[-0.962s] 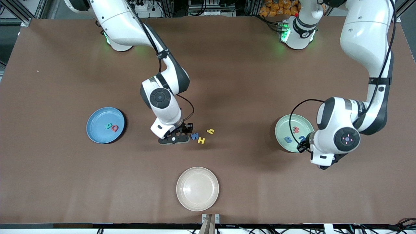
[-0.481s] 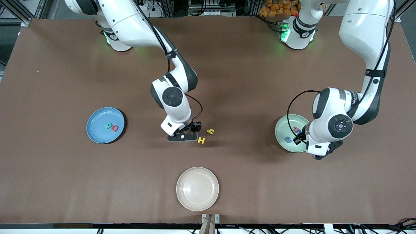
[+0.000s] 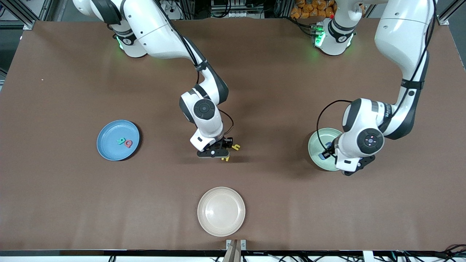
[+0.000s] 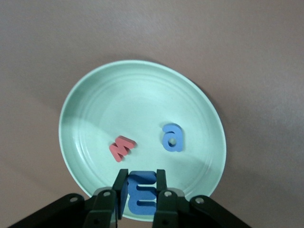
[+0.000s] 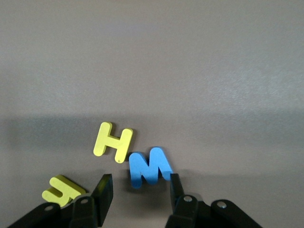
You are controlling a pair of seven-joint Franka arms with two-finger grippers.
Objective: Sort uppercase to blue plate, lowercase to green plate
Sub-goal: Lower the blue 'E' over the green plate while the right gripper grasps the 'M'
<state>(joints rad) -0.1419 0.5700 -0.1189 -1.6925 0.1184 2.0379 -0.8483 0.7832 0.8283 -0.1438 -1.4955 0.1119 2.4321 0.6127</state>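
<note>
Over the green plate (image 4: 85, 99): left gripper (image 4: 141, 192) points down, jaws clenched on blue m (image 4: 142, 194) | mid-desk (image 3: 255, 91): right gripper (image 5: 140, 190) low, jaws released astride flat blue W (image 5: 148, 167) | yellow H (image 5: 113, 141) just beside, seemingly touching | blue plate (image 3: 109, 145) toward right arm's end.

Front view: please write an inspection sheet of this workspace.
Surface: brown table cover, flat.
Job's things: foam letters: teal R and red Q on round blue plate; red w and blue a on round green plate; blue W, yellow H, yellow h on table.
Clutter: round beige plate, empty.
Grippers: left gripper shut on blue m over green plate; right gripper open around W.
Cables: black cable looped at each wrist.
Surroundings: metal frame.
</note>
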